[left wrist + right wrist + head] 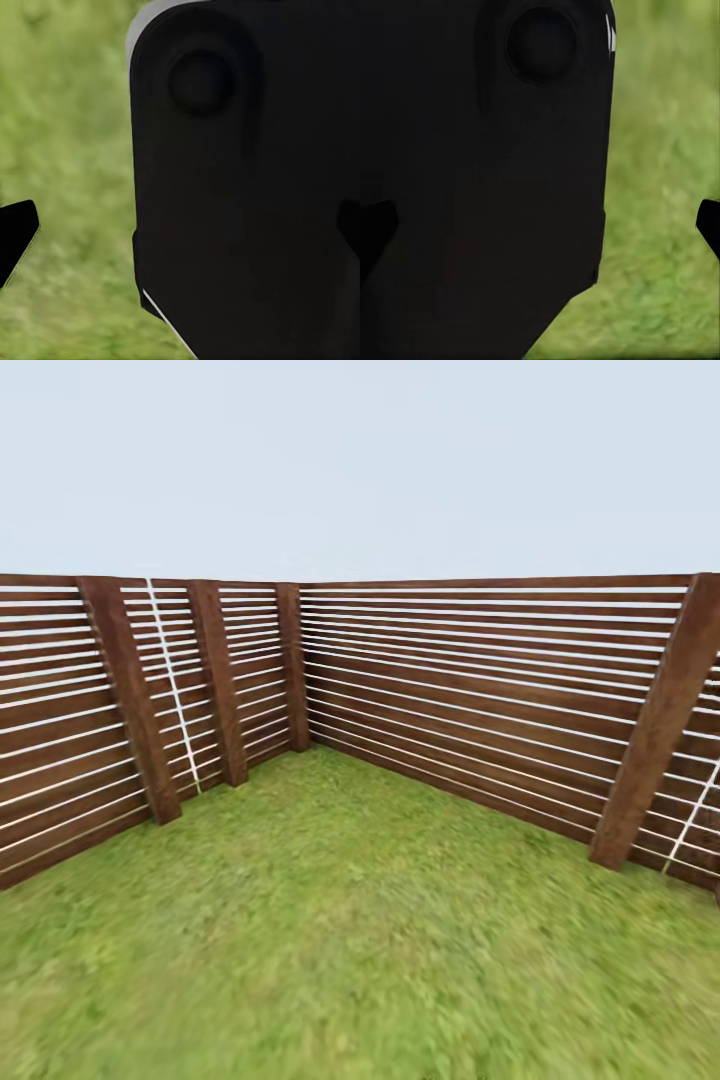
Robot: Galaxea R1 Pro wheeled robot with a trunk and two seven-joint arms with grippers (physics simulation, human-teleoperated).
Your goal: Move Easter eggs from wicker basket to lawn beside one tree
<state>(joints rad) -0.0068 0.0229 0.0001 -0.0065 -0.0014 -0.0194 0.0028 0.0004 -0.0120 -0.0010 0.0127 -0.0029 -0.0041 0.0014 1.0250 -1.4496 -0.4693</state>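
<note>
The head view looks over the lawn (360, 920) into a corner of the garden. The Easter eggs, the wicker basket and the tree are out of view. In the left wrist view my left gripper (184, 232) hangs over blurred grass (75, 150), its dark fingertips (16, 234) wide apart at the picture's edges, open with nothing held. My right gripper (544, 225) is open too, one fingertip (709, 223) showing against the grass (660, 187). A black part of my own body (247, 187) sits close in front of each wrist camera.
A dark brown slatted wooden fence (480, 690) closes the lawn on the left and ahead, meeting at a corner post (293, 665). Thick posts stand at the left (130, 700) and right (655, 730). Open grass lies between me and the fence.
</note>
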